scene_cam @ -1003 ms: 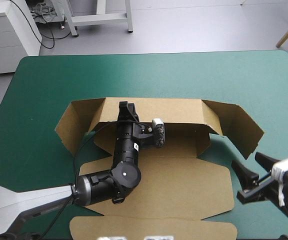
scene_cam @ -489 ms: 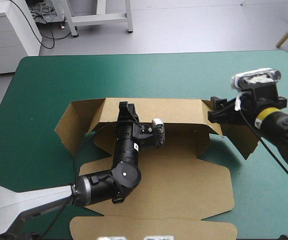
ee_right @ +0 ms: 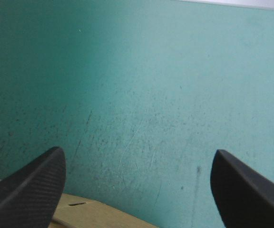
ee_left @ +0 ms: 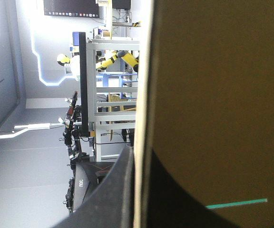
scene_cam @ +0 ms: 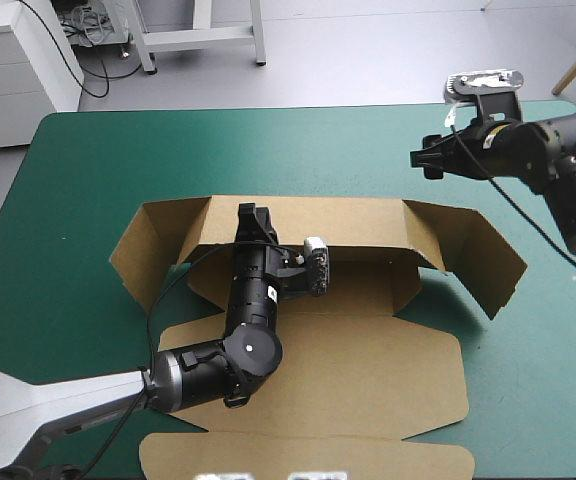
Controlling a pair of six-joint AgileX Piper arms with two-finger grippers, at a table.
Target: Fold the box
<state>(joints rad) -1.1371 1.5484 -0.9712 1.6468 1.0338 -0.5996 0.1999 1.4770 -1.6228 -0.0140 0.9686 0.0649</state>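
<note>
- Two grippers show in the high view, well apart: the left gripper (scene_cam: pixel 253 215) on the box (scene_cam: pixel 368 370), the right gripper (scene_cam: pixel 430 158) off it.
- The brown box lies at the middle of the teal-green cover (scene_cam: pixel 98 160). Its long rear wall (scene_cam: pixel 348 220) stands raised, with one side flap (scene_cam: pixel 143 250) angled out at 9 o'clock and another at 3 o'clock. The broad panels toward 6 o'clock lie flat.
- The left gripper is clamped on the rear wall's top edge, at about 11 o'clock from the box's middle. Its wrist view shows the board's pale edge (ee_left: pixel 141 114) pinched between the black fingers (ee_left: pixel 111 194).
- The right gripper hangs over bare cover at 2 o'clock from the box, apart from it, its fingers spread wide. In its wrist view a strip of brown board shows beside one finger.
</note>
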